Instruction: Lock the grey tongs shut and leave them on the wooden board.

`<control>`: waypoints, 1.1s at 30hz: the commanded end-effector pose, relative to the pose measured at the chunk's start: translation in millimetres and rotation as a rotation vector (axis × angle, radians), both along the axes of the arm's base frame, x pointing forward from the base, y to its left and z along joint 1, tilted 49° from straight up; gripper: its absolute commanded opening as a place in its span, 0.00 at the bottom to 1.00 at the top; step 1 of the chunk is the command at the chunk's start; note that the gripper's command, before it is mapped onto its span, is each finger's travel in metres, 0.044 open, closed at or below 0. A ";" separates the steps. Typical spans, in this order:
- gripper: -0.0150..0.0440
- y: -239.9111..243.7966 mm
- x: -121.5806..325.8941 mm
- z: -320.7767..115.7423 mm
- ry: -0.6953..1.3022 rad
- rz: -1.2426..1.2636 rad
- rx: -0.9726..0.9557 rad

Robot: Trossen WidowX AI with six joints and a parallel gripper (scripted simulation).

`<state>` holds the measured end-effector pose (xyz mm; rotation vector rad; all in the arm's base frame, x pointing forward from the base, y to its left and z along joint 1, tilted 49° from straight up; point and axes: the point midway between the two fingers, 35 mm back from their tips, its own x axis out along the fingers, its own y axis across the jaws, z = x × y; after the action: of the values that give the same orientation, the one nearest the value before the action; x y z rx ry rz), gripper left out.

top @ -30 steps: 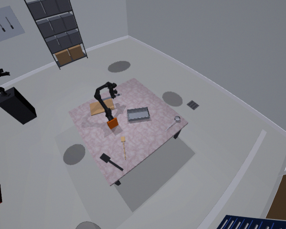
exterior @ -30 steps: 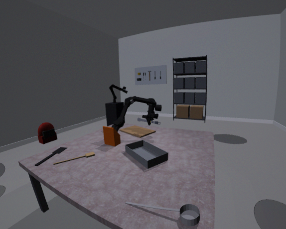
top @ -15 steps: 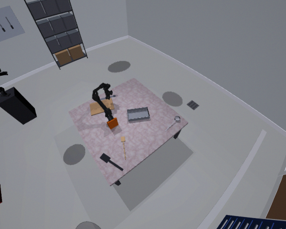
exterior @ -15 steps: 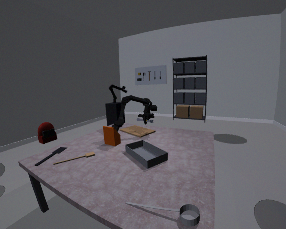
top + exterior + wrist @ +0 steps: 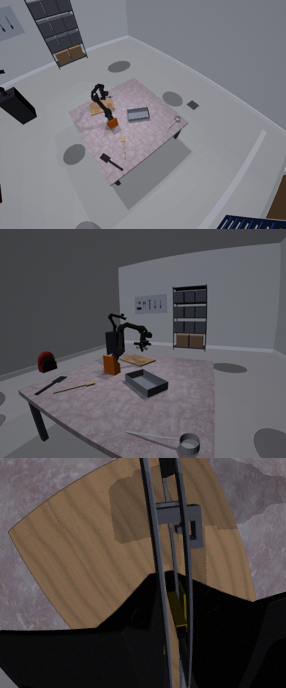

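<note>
The grey tongs point(image 5: 111, 97) point(image 5: 146, 348) point(image 5: 155, 523) are held lengthwise through my gripper, roughly level in the exterior view. Their two arms lie close together and nearly parallel in the wrist view, with a bracket-like piece across them. Whether the lock is engaged cannot be told. My gripper point(image 5: 102, 98) point(image 5: 142, 350) point(image 5: 161, 580) points down and is shut on the tongs, above the wooden board point(image 5: 94, 111) point(image 5: 148, 360) point(image 5: 60, 548), with a gap below. The roasting tin point(image 5: 138, 119) point(image 5: 159, 388) stands on the table with no tongs on it.
An orange block point(image 5: 112, 123) point(image 5: 109, 365) stands at the arm's base. A wooden spatula point(image 5: 123, 139) point(image 5: 90, 384), a black spatula point(image 5: 105, 158) point(image 5: 60, 379) and a grey long-handled cup point(image 5: 177, 118) point(image 5: 190, 443) lie farther off on the table.
</note>
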<state>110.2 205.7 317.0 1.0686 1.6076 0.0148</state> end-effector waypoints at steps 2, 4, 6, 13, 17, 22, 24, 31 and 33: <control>0.00 -1.6 -19.5 9.1 0.036 -0.069 0.041; 0.00 -2.6 -26.3 12.0 0.054 -0.093 0.056; 0.00 -3.9 -33.2 15.2 0.074 -0.117 0.074; 0.00 -9.1 -55.1 25.1 0.162 -0.200 0.135; 0.00 -13.4 -66.8 30.7 0.221 -0.245 0.172; 0.00 -19.8 -79.7 37.4 0.301 -0.296 0.218; 0.00 -20.8 -81.4 38.3 0.312 -0.303 0.224; 0.00 -20.8 -81.4 38.3 0.312 -0.303 0.224; 0.00 -20.8 -81.4 38.3 0.312 -0.303 0.224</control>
<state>29.1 185.6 354.3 1.5304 1.7318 -0.1862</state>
